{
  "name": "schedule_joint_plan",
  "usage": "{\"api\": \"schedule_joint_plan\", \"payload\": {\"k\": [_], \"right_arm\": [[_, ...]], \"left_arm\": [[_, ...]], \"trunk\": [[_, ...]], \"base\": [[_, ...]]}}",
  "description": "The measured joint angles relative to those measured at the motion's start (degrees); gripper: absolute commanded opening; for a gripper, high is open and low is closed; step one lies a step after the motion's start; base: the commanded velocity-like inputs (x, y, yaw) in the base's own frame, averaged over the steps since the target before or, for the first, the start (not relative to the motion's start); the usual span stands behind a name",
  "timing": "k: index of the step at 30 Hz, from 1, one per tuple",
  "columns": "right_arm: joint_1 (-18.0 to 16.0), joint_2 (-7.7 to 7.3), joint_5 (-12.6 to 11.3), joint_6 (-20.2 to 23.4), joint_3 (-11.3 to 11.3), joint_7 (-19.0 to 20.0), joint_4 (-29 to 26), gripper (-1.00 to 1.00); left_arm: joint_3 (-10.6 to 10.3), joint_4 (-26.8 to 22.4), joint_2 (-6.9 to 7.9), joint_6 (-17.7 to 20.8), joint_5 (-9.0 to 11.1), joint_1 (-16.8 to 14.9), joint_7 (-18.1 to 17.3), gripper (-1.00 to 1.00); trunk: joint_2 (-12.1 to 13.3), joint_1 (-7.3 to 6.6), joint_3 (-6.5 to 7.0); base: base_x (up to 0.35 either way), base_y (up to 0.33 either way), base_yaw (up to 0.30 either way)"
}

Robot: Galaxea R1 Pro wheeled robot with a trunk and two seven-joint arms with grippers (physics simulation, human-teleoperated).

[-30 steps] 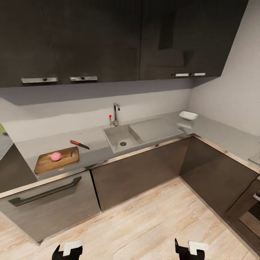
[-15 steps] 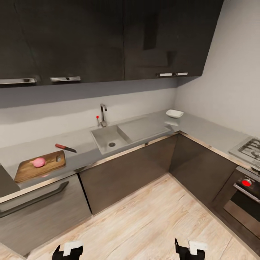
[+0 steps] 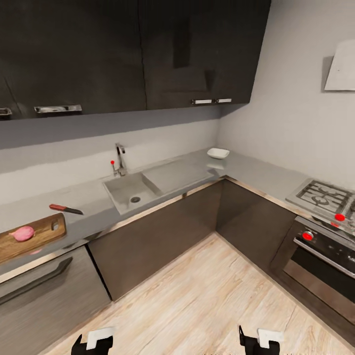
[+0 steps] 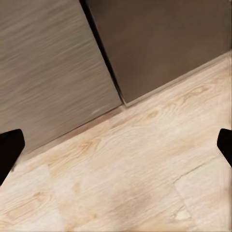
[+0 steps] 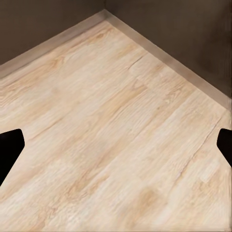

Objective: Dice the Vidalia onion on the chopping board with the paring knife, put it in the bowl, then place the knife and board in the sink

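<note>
The pink Vidalia onion (image 3: pixel 23 233) rests on the brown chopping board (image 3: pixel 47 230) at the far left of the grey countertop (image 3: pixel 93 202). Just behind the board lies the paring knife (image 3: pixel 65 209), red handle to the left. The grey sink (image 3: pixel 129 191) with its chrome tap (image 3: pixel 120 159) holds nothing. In the counter's corner stands the white bowl (image 3: pixel 218 153). My left gripper (image 3: pixel 92 343) and right gripper (image 3: pixel 256 341) hang low over the wood floor, far from the counter. In the wrist views the left gripper (image 4: pixel 116 145) and right gripper (image 5: pixel 116 145) are open with only floor between their fingers.
Dark cabinet fronts (image 3: pixel 158 236) run below the counter and meet in a corner. A gas hob (image 3: pixel 323 195) and an oven (image 3: pixel 320 259) with red knobs stand at the right. Dark wall cabinets (image 3: pixel 123 54) hang above. Open wood floor (image 3: pixel 197 305) lies before me.
The camera has turned to the right, so the whole scene has shifted left; the hob and oven came into view. Both grippers keep their pose.
</note>
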Motion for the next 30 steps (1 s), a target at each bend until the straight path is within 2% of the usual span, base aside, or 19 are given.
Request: {"api": "schedule_joint_plan", "payload": {"k": [30], "right_arm": [[0.0, 0.0, 0.0, 0.0, 0.0, 0.0, 0.0, 1.0]], "left_arm": [[0.0, 0.0, 0.0, 0.0, 0.0, 0.0, 0.0, 1.0]], "trunk": [[0.0, 0.0, 0.0]], "base": [[0.0, 0.0, -0.22]]}}
